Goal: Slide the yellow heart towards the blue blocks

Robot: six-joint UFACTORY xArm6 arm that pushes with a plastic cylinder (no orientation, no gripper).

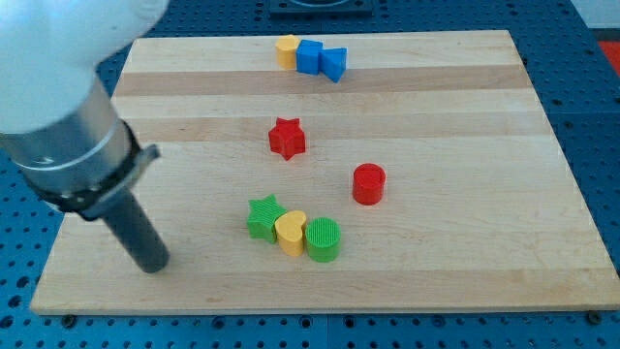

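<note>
The yellow heart (291, 232) sits near the view's bottom middle, wedged between a green star (264, 216) on its left and a green cylinder (324, 239) on its right. The blue blocks are near the view's top: a blue cube (309, 56) and a blue triangle (334, 64), side by side. My tip (153, 264) rests on the board at the view's lower left, well to the left of the green star and the yellow heart, touching no block.
A yellow block (286, 49) touches the blue cube's left side. A red star (287, 138) and a red cylinder (368, 183) lie between the heart and the blue blocks. The wooden board (465, 145) ends near my tip on the left.
</note>
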